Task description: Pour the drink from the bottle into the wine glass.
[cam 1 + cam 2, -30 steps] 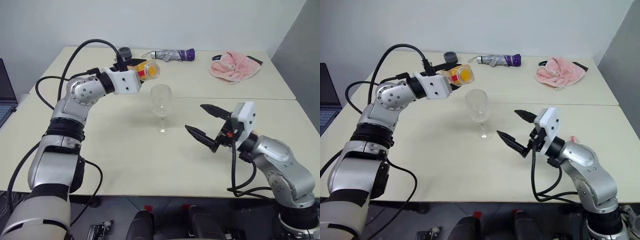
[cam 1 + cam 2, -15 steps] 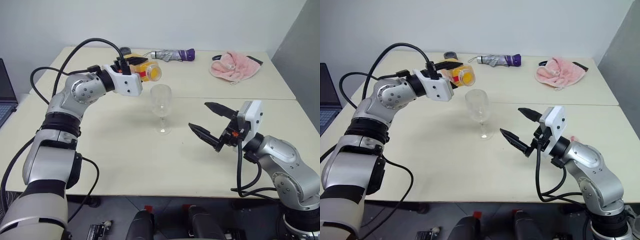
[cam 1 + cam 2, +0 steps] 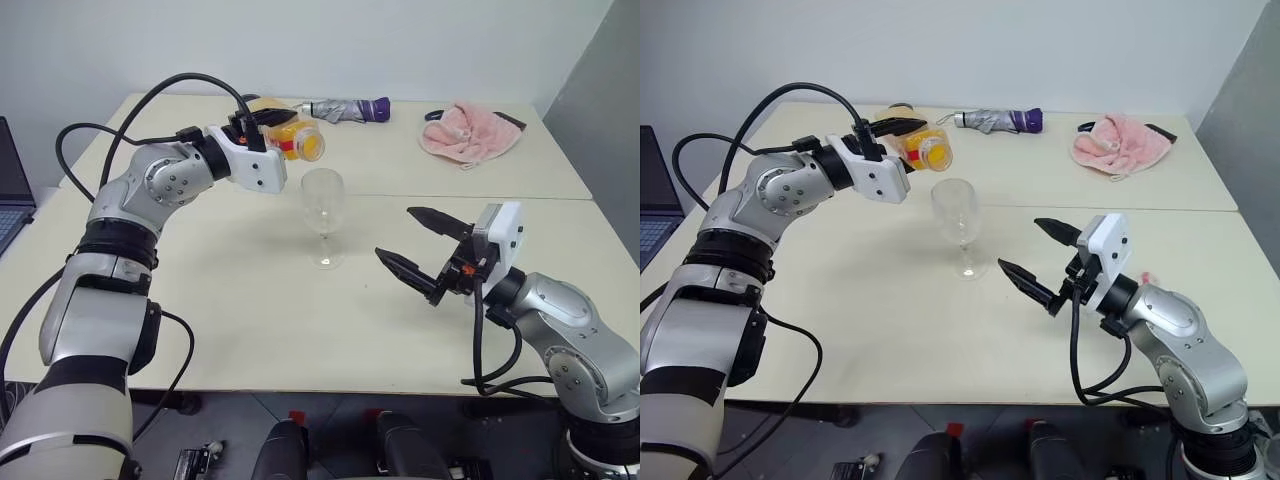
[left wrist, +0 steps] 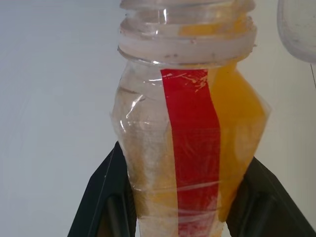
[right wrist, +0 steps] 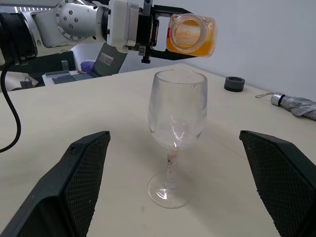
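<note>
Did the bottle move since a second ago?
Yes. The bottle in the left gripper has tipped and rolled further, its mouth above and just beside the wine glass, which stands where it did.

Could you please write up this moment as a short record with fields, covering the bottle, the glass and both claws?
bottle: uncapped, tipped about level, mouth toward the glass, held above and behind its rim
drink: orange, inside the bottle
wine glass: upright on the table, no drink in it
left claw: shut on the bottle
right claw: open, beside the glass, not touching it
table: also bears a folded umbrella and a pink towel
</note>
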Tool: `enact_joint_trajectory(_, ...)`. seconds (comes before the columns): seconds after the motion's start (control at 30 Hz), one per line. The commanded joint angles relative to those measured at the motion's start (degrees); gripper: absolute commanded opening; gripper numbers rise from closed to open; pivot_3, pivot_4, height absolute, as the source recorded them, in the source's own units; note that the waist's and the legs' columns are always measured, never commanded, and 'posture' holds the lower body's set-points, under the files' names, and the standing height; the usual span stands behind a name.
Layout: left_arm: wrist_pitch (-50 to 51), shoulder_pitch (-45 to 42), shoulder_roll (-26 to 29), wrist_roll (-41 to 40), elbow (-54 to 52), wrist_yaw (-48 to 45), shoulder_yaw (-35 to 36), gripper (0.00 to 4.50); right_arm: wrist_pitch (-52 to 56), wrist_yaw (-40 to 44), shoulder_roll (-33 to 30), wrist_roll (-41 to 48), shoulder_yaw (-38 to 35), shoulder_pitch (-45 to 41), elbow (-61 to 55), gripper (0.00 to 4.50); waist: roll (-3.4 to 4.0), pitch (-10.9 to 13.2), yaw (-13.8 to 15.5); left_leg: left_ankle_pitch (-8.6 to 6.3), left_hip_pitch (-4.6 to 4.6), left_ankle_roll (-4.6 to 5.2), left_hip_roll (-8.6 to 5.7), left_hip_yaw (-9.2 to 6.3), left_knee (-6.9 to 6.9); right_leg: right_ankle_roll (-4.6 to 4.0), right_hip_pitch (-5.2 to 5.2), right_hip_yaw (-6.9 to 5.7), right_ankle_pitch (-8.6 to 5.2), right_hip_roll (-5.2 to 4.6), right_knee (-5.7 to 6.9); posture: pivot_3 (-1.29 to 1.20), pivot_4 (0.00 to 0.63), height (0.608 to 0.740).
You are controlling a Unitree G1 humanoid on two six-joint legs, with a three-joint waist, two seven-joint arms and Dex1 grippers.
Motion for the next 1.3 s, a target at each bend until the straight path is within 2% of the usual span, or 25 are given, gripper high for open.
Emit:
enact_joint_trajectory(0.03,-0.7,-3.3,0.6,0.3,-0.9,2.4,0.1,1.78,0.2,0.0,-0.6,1.1,-0.1,0.0,-2.8,4.5,0.0,0.0,0.0,0.0,0.0,0.0,0.0,0.0,0.0,0.0,0.0,0.0,0.0,0.0,0.0,0.0,0.15,0.74)
enact_joint_trajectory(0.6,-1.4,-5.6,1.1,3.4,1.6,5.6,-1.9,1.78,-3.1,0.1,-0.4,-2.3,0.7,1.0,-2.4,4.5,0.0,0.0,0.0,0.0,0.0,0.0,-0.01,0.0,0.01,0.0,0.0,0.0,0.0,0.0,0.01,0.0,0.15,0.74)
enact_joint_trajectory(1.3,-2.4,-8.2,2.0,6.7,4.6,10.4,-4.6,1.78,-5.5,1.5,0.2,0.0,0.2,2.8,-4.0,4.5,0.0,0.0,0.0,0.0,0.01,0.0,-0.01,0.01,0.03,0.0,0.0,0.01,0.0,-0.01,0.03,0.0,0.15,0.74)
